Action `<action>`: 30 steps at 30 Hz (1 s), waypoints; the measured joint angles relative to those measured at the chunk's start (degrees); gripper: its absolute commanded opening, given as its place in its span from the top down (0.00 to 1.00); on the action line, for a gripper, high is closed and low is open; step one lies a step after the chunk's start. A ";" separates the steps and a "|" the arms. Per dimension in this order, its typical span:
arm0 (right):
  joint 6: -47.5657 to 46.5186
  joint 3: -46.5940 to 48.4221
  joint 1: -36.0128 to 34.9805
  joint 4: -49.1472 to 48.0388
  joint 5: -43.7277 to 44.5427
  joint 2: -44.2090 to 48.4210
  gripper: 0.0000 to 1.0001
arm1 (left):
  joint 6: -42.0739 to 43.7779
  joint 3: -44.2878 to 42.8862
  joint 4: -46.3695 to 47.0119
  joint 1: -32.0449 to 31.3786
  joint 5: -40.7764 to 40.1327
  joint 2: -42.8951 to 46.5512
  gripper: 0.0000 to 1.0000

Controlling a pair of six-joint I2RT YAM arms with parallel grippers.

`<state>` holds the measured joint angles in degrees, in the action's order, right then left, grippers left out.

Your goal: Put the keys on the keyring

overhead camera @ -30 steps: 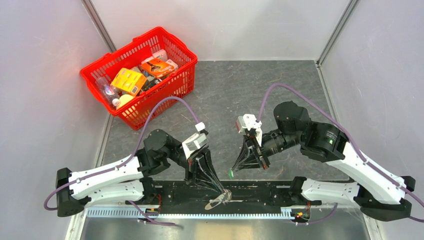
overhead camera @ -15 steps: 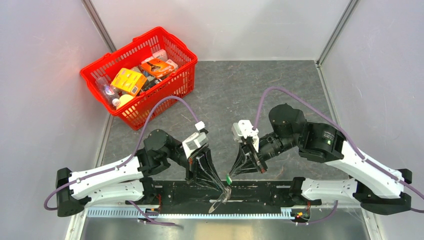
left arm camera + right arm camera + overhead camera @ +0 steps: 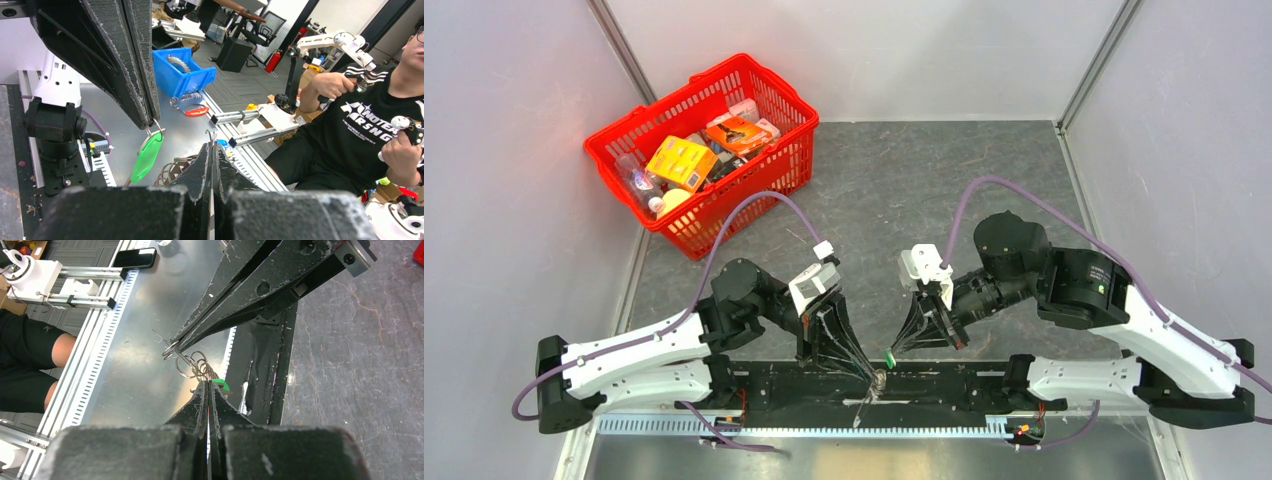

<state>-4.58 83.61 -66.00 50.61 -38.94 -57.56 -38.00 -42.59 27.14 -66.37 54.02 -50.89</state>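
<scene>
**Desk:** Closer than a second before, then?

**Photographer:** Yes. Over that second the right gripper [image 3: 894,351] had edged the keys [image 3: 146,156] toward the left gripper [image 3: 875,377]. The keyring [image 3: 194,365] had stayed hanging under the left tips.

**Desk:** Who held what?

**Photographer:** Nearest the edge, the left fingers were pressed together on one wire loop of the keyring, and the other loops dangled from that pinch. The right fingers were pressed together too, nipping the small ring at the green key's head.

**Desk:** And the gap?

**Photographer:** Slim. From above, the key sat just right of the keyring and a shade beyond it, near but apart. Its long axis hung nearly straight down from the right tips, and the blade tilted a little away from the keyring.

**Desk:** Whose move was it?

**Photographer:** The right arm's, by my reading. It carried the key and needed only a short slide leftward and nearer. The left arm looked placed to present the loop. Farther back, the red basket [image 3: 714,150] at the far left played no part.
</scene>
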 measured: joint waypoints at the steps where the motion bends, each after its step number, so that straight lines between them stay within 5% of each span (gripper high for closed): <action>1: -0.02 0.04 -0.15 0.09 0.00 0.00 1.00 | 0.00 0.00 0.00 0.00 -0.02 0.00 0.98; 30: -0.63 1.64 -6.25 1.01 2.25 -1.79 1.00 | 1.27 0.00 -3.58 0.00 -4.46 0.87 0.98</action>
<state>-5.21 85.25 -72.25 51.62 -36.69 -59.35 -36.73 -42.59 23.55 -66.37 49.56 -50.02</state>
